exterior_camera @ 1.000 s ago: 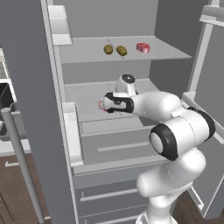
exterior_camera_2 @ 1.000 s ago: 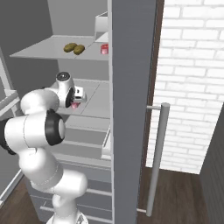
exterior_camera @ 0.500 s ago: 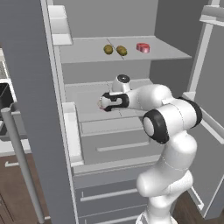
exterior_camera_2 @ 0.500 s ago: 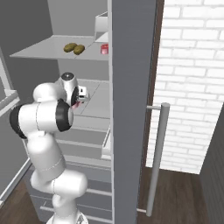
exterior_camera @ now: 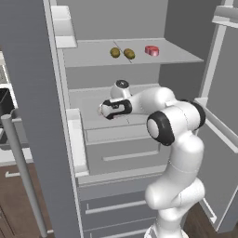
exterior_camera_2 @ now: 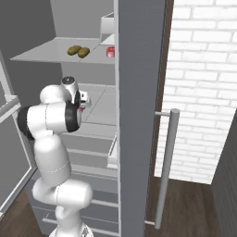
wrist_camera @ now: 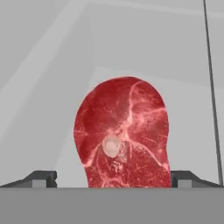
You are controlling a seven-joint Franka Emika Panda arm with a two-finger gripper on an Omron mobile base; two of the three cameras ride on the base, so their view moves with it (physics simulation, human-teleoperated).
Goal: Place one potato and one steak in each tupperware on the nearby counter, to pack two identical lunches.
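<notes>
I am reaching into the open fridge (exterior_camera: 116,153), my arm stretched over its middle shelf (exterior_camera: 93,100). My fingers (wrist_camera: 111,177) stand spread wide, the two dark tips low at about 7 and 5 o'clock of the hand view, and between them lies a raw steak (wrist_camera: 124,135), deep red with pale marbling and a small round bone near its middle. The steak rests flat on the grey shelf and fills the gap between my fingertips; whether either tip touches it I cannot tell. Nothing is gripped.

From the left base view my fingers (exterior_camera: 103,110) sit toward the shelf's left side, at about 9 o'clock from my wrist, with a sliver of red just below them. From the right base view my fingers (exterior_camera_2: 84,101) show at about 3 o'clock of my upper arm, with a bit of red at their lower edge.

On the upper shelf (exterior_camera: 186,55), well above my hand, two potatoes (exterior_camera: 122,53) lie just beside each other, brown and rounded. A second steak (exterior_camera: 151,50) lies near them at about 3 o'clock, apart from both. In the right base view the potatoes (exterior_camera_2: 78,51) and that steak (exterior_camera_2: 111,51) appear again on the upper shelf, the steak close to the edge of the fridge door (exterior_camera_2: 139,115).

Below my arm are the fridge's closed drawers (exterior_camera: 121,158).
</notes>
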